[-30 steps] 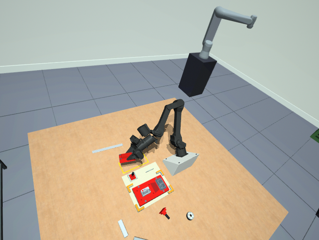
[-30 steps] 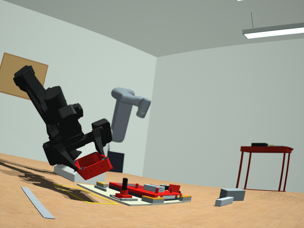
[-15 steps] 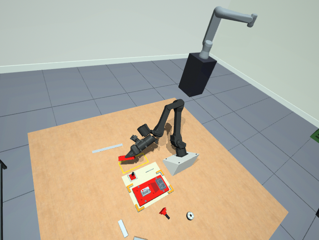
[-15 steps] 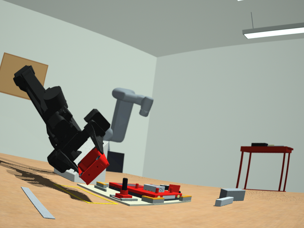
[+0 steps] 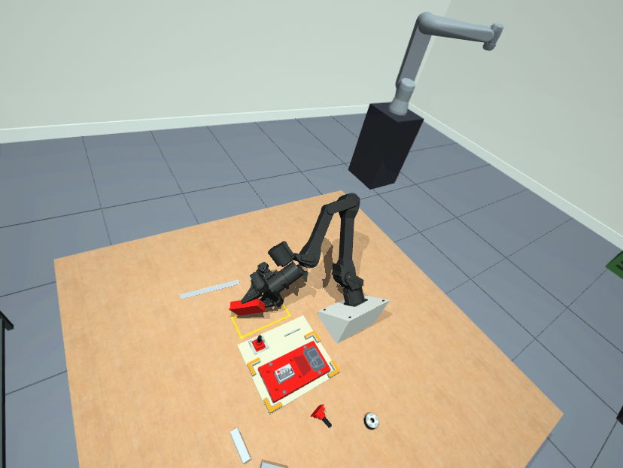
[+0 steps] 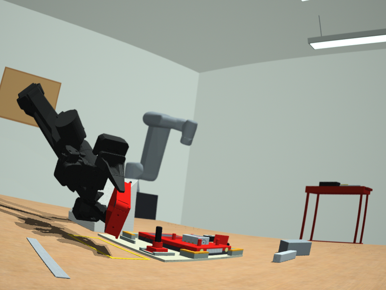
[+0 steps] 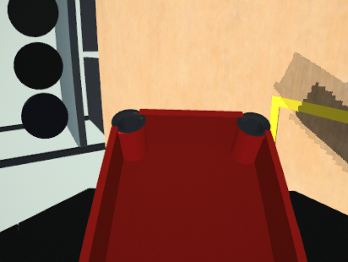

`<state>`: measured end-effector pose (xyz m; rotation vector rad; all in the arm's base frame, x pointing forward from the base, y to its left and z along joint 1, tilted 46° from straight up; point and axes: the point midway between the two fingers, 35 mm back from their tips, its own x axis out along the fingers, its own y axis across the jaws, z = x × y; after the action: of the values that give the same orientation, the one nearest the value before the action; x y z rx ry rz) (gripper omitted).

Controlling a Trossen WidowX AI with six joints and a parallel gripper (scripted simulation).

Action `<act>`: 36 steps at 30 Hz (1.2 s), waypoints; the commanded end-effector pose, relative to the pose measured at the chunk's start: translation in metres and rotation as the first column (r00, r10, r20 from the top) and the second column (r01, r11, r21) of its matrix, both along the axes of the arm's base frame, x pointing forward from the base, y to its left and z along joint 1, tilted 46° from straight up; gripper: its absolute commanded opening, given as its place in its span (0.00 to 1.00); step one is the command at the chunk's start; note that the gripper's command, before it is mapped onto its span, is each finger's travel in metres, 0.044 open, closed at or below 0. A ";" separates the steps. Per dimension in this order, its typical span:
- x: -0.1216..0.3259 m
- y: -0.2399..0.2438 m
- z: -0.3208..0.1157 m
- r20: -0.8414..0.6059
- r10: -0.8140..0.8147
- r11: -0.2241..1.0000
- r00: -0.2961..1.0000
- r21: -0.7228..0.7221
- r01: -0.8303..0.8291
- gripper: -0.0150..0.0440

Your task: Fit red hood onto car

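The red hood (image 5: 245, 308) (image 6: 118, 215) (image 7: 190, 203) is held above the table beside the yellow outline, rolled steeply onto its side. Its hollow underside and two corner bosses with dark holes face the wrist camera. My gripper (image 5: 256, 302) (image 6: 113, 205) (image 7: 191, 201) is shut on the hood, one finger at each long side. The red chassis (image 5: 296, 384) (image 6: 174, 242) sits in the jig (image 5: 274, 338) (image 6: 174, 258) with the engine block (image 5: 284, 373) (image 6: 194, 239) on its deck. Short pegs stand around the engine. The hood's other bosses are out of the wrist view.
A red piece with a black post (image 5: 259, 344) (image 6: 158, 234) stands on the jig board near the hood. A yellow outline (image 5: 236, 327) (image 6: 131, 258) lies beside the board. A flat grey strip (image 5: 210, 289) (image 6: 48, 258), another red-and-black piece (image 5: 318, 413) and a wheel (image 5: 366, 422) lie around.
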<state>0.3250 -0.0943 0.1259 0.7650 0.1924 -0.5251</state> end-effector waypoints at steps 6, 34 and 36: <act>0.000 0.000 0.000 0.094 -0.106 0.968 0.990 0.236 0.082 0.25; -0.005 -0.011 -0.011 0.181 -0.467 0.572 0.865 0.808 0.140 0.25; -0.006 -0.013 -0.013 0.176 -0.495 0.526 0.851 0.840 0.132 0.25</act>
<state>0.3206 -0.1061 0.1175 1.7661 -0.1121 -0.6160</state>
